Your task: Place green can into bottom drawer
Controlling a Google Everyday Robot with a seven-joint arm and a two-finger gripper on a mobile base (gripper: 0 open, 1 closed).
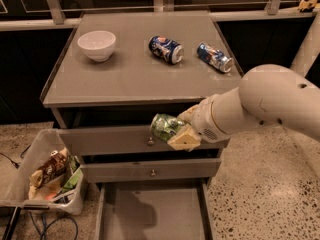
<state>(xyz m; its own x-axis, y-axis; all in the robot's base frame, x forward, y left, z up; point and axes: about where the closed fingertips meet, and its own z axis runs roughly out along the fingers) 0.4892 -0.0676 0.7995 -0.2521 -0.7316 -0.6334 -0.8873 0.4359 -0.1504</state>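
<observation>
My gripper (176, 130) is shut on the green can (164, 126), a small can with a mottled green and white label. It holds the can on its side in the air, in front of the top knobbed drawer (110, 140). The bottom drawer (152, 214) is pulled open below, a wide shallow grey tray with a bare flat floor. The can is above the drawer's back edge, well clear of it. My white arm (260, 104) reaches in from the right.
On the cabinet top (125, 74) stand a white bowl (97, 44) and two blue cans lying on their sides (166, 49) (214, 56). A clear bin of snack packets (50, 176) sits on the floor left of the cabinet. The middle drawer (150, 171) is closed.
</observation>
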